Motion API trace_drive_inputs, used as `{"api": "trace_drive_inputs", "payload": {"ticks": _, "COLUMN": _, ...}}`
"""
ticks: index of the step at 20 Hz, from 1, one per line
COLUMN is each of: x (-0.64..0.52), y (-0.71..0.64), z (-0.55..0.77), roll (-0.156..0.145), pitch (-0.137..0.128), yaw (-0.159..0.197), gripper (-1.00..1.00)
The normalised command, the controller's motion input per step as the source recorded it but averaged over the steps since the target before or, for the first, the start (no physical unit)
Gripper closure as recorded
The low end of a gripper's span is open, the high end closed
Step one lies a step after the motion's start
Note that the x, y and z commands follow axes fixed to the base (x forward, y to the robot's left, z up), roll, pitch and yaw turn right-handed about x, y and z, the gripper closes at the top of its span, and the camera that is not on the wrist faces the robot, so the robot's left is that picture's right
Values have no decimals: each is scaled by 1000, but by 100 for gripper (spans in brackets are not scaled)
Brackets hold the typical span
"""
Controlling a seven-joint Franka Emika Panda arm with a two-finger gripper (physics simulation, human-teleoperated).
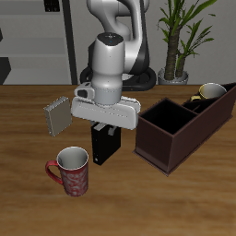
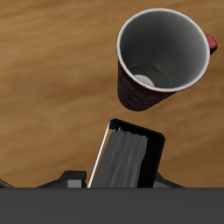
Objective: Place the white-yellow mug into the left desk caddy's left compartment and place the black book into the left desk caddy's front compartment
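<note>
Near table centre: gripper [image 1: 105, 129] over upright black book [image 1: 102, 147], grip state unclear | red mug [image 1: 72, 171] nearer front | white-yellow mug [image 1: 209, 92] inside desk caddy [image 1: 175, 134]

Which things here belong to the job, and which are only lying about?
Job: black book under the gripper; white-yellow mug, already inside the desk caddy.
Lying about: red patterned mug; grey ribbed notebook; potted plant.

So the hand [image 1: 105, 130] sits right on top of the upright black book [image 1: 103, 147]. White-yellow mug [image 1: 210, 93] is inside the desk caddy [image 1: 171, 138]. Red mug [image 1: 71, 171] is near the desk's [image 1: 28, 203] front edge, and a grey notebook [image 1: 57, 116] stands farther back.
</note>
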Motion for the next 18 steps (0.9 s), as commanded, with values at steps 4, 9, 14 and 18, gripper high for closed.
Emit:
{"api": "trace_drive_inputs", "payload": {"ticks": 4, "x": -415, "y": 63, "z": 308, "roll": 5, "pitch": -25, "yaw": -56, "gripper": 100}}
{"api": "trace_drive_inputs", "payload": {"ticks": 9, "x": -655, "y": -60, "z": 372, "roll": -47, "pitch": -67, "yaw": -12, "gripper": 100}}
{"api": "trace_drive_inputs", "payload": {"ticks": 14, "x": -617, "y": -9, "z": 305, "roll": -41, "pitch": -59, "yaw": -6, "gripper": 100}}
{"api": "trace_drive_inputs", "payload": {"ticks": 18, "x": -775, "y": 164, "z": 293, "roll": -41, "pitch": -81, "yaw": -35, "gripper": 100}}
